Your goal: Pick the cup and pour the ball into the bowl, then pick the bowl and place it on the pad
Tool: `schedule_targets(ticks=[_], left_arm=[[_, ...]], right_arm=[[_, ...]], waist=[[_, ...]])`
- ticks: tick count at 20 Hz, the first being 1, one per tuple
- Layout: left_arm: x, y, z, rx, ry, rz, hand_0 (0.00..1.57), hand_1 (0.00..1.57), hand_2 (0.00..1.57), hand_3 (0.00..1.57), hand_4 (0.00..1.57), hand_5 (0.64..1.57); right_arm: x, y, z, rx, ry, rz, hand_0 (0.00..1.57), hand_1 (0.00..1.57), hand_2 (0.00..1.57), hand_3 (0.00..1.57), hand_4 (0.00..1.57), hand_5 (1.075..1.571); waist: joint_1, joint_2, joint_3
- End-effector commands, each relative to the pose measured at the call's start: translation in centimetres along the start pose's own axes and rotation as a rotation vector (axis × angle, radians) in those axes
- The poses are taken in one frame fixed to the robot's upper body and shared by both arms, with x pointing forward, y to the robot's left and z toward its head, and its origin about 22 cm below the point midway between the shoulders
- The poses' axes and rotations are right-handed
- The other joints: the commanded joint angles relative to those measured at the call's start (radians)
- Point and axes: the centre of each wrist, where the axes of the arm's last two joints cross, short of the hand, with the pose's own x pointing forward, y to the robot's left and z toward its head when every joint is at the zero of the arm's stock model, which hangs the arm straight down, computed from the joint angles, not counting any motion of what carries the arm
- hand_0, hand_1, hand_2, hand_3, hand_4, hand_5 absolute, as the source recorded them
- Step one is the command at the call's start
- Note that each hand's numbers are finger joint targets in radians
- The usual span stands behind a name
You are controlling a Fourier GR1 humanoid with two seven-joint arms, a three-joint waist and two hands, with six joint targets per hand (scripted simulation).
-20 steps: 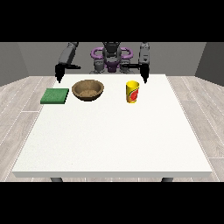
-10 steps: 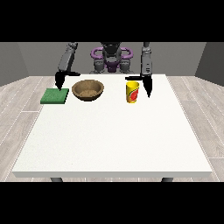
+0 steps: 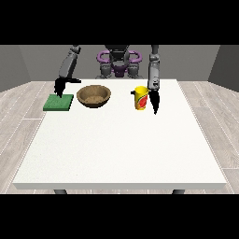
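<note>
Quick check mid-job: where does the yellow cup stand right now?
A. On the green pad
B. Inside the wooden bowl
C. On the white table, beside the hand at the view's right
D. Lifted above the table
C: the yellow cup stands upright on the white table, next to the hand at the view's right, apart from the brown wooden bowl and the green square pad.

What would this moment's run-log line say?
phase: reach | hand at view's right: beside cup, fingers straight | cup: upright, on table | bowl: on table | pad: bare

A large white table occupies the centre and lower part of the frame; dark legs are seen beneath its near edge. Grey wood-plank flooring is visible at both sides. Plain grey walls are seen across the upper frame.
</note>
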Motion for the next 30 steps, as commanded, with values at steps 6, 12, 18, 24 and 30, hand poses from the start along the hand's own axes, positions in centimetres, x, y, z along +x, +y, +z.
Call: schedule_targets(ticks=[6,12,18,24,30], left_arm=[[0.5,1.1,-2.4,0.103,-0.133,-0.185,1.35,1.35,1.57,1.57,1.11,1.560],[0.6,2.0,-2.0,0.204,-0.146,-0.228,1.37,1.37,1.57,1.57,1.20,1.529],[1.4,0.3,-1.3,0.147,-0.080,-0.549,1.39,1.39,1.57,1.57,1.25,1.530],[1.3,-2.8,-1.2,-0.035,-0.055,-0.794,1.43,1.43,1.57,1.57,1.21,1.557],[-0.5,-3.6,0.9,-0.244,-0.081,-1.098,1.41,1.41,1.57,1.57,1.14,1.570]], right_arm=[[2.1,-2.8,-2.2,0.029,-0.092,0.025,0.00,0.00,0.00,0.00,0.00,1.543],[5.2,-4.5,-4.8,0.066,-0.148,0.038,0.00,0.00,0.26,0.00,0.16,1.549],[2.1,-3.0,-4.0,0.077,0.072,-0.003,0.00,0.00,0.21,0.12,0.23,1.553],[0.0,-1.6,-3.8,0.035,0.160,-0.001,0.00,0.00,0.25,0.00,0.32,1.553],[-1.6,-1.8,-1.1,-0.004,0.252,-0.015,0.00,0.00,0.20,0.15,0.34,1.551]], waist=[[-0.070,0.126,0.0039],[-0.122,0.166,0.0027],[-0.147,-0.077,0.0081],[-0.085,-0.174,0.0080],[-0.063,-0.289,0.0088]])
